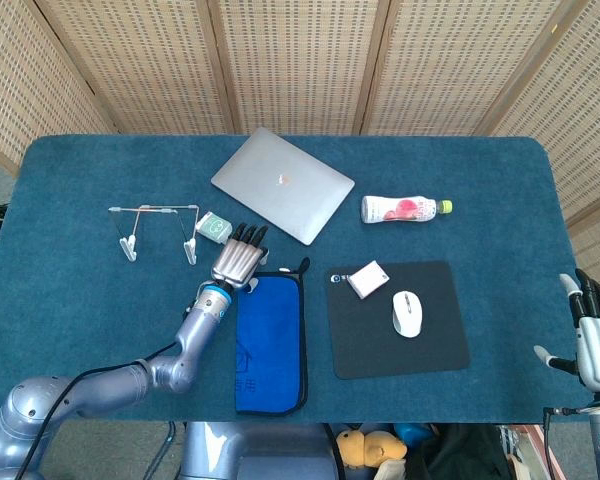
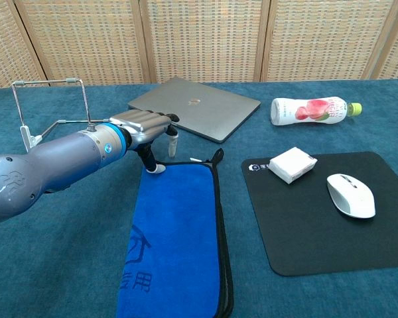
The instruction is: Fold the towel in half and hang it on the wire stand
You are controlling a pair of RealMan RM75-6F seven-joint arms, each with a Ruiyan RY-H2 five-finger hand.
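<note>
Blue towel flat on table, left hand fingers at its far corner

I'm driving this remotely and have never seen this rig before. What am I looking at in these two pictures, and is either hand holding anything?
Both pictures come from the robot's own cameras: the head view looks down on the table, the chest view looks across it from lower down. The robot has two metal arms ending in fingered hands. Its left hand rests at the far left corner of the blue towel, fingers pointing down; nothing looks gripped. Its right hand waits open at the table's right edge. Also on the table: the wire stand, a closed laptop, a lying bottle, and a mouse and small white box on a black pad.
</note>
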